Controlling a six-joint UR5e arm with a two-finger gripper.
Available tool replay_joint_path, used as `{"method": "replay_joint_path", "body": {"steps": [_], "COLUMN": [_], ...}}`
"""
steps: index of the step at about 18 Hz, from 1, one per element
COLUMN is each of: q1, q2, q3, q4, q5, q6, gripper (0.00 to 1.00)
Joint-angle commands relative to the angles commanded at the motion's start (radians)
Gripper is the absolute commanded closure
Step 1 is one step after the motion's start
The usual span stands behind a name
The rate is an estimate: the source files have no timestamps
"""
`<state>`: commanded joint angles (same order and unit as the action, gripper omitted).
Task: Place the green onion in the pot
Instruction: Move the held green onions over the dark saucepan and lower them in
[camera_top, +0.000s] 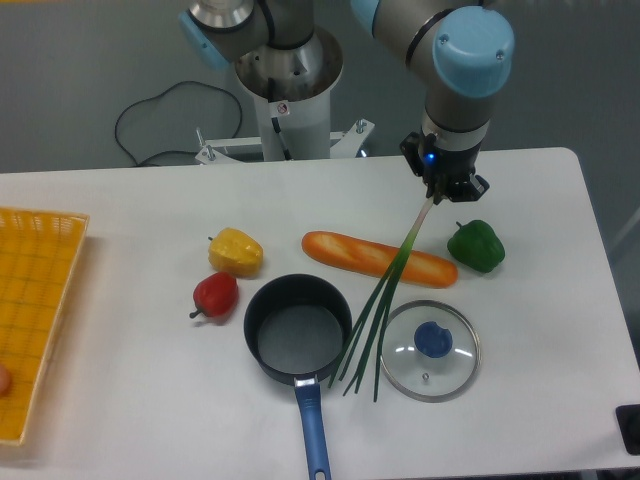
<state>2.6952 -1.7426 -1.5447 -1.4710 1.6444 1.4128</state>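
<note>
Hand (437, 196) grips green onion (385, 296) (pale end up), stalks slanting down-left.

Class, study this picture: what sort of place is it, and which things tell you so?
Probably a robotics lab, not a kitchen: a robot arm's hand holds the long green onion above a plain white table with the small dark pot.

Plastic-looking food, glass, and a matt table

Glossy green pepper (476, 245) and red pepper (215, 294); clear glass lid (430, 350); pot (297, 330) with dull grey inside; smooth matt white table (140, 210); woven yellow basket (35, 310).
</note>
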Motion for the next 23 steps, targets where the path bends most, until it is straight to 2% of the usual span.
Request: {"method": "replay_joint_path", "body": {"steps": [5,12,23], "q1": [-0.002,-0.008,-0.02], "q2": [0.008,0.04,0.103], "q3": [-0.008,-0.015,-0.093], "q4": [-0.006,-0.049,-0.075], "q5": [0.0,0.0,0.035], "q6": [0.015,0.017,0.087], "gripper": [0.97,0.97,0.97]}}
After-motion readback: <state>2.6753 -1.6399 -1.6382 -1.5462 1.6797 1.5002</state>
